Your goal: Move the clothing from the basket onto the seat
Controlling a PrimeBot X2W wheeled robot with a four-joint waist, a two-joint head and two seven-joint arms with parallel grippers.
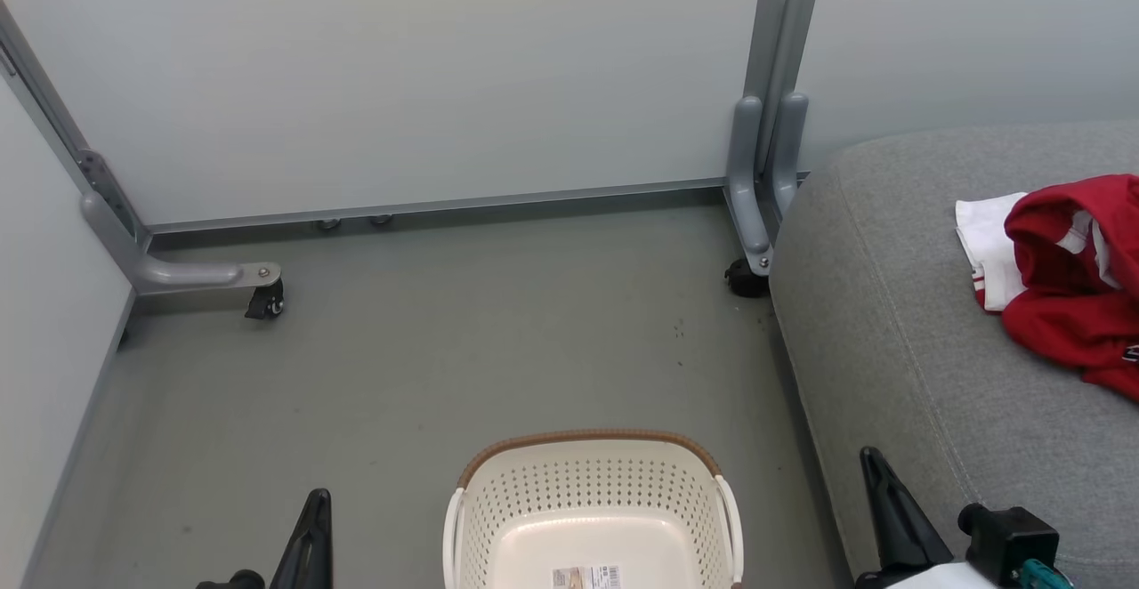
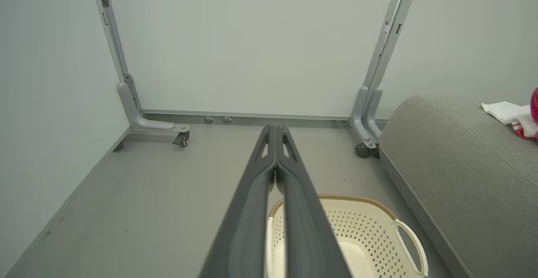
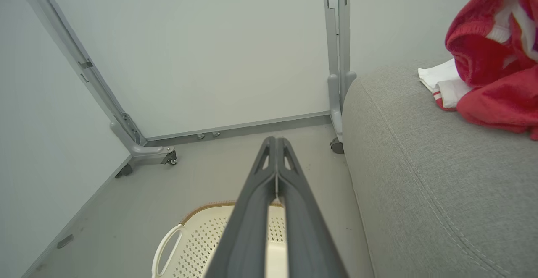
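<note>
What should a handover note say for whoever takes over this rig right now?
Left gripper: shut, holding nothing, just left of the basket.
Right gripper: shut, holding nothing, by the seat edge.
Clothing: a red and white heap lying on the seat.
Basket: on the floor; the part in view holds no clothing.
Done: no transfer apparent yet.
Left: moving the clothing from the seat into the basket.

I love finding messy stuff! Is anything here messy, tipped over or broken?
Only a little mess: the red and white clothing lies in a crumpled heap on the grey seat, not folded. The basket stands upright on the floor, and nothing looks spilled or broken.
</note>
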